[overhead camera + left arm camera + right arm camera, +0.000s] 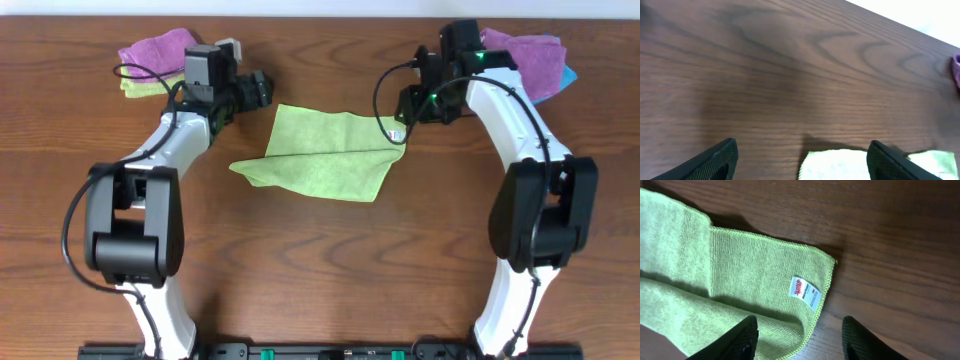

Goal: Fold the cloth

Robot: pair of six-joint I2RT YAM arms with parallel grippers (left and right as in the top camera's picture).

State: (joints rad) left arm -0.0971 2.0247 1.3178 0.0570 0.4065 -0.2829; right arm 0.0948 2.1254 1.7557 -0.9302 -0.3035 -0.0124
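Lime-green cloth (320,155) lies partly folded over itself on the wooden surface (320,270) between my two arms, its white tag (805,293) showing at the corner on my right side. My left jaws stand wide apart at the cloth's far left corner, holding nothing. My right jaws are parted over the tagged corner, gripping nothing.

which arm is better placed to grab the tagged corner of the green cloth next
Right, most likely. The right fingers stand open astride the tagged corner of the cloth, the white tag just ahead of them. The left fingers, also open, sit at the far side, away from the tag.
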